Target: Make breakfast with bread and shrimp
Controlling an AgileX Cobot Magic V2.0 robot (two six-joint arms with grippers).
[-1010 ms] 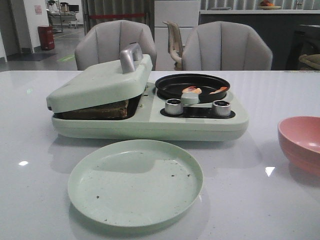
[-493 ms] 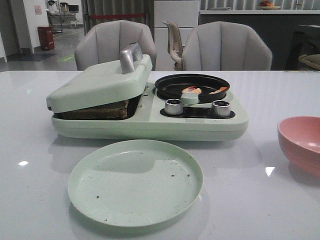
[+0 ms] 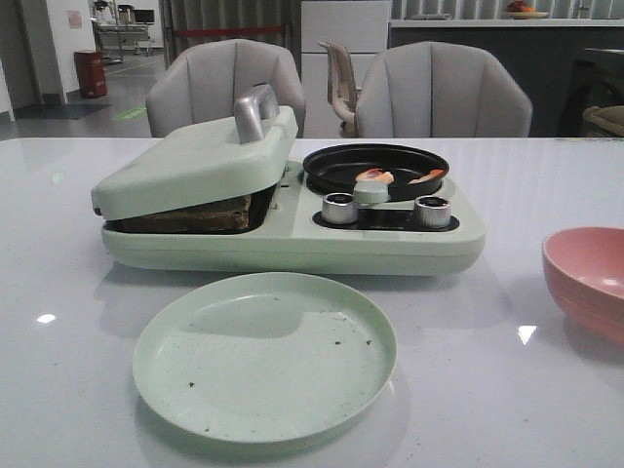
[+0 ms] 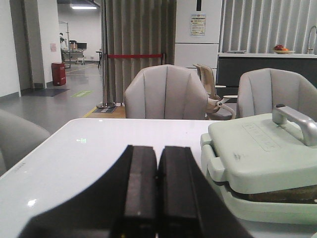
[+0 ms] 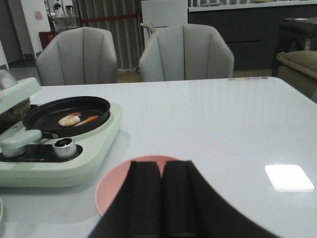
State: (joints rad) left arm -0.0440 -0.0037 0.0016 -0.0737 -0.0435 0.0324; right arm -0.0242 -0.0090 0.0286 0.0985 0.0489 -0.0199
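Observation:
The bread (image 3: 190, 214) lies inside the pale green breakfast maker (image 3: 292, 234), under its lowered lid (image 3: 195, 161); only a brown edge shows, also in the left wrist view (image 4: 277, 196). Two shrimp (image 3: 374, 176) lie in the black round pan (image 3: 375, 166), also seen in the right wrist view (image 5: 69, 119). My left gripper (image 4: 157, 171) is shut and empty, left of the maker. My right gripper (image 5: 162, 171) is shut and empty, above the pink bowl (image 5: 116, 186). Neither gripper shows in the front view.
An empty pale green plate (image 3: 263, 353) with crumbs lies in front of the maker. The pink bowl (image 3: 588, 278) stands at the table's right. Two silver knobs (image 3: 338, 208) sit on the maker's front. Grey chairs (image 3: 444, 93) stand behind the table.

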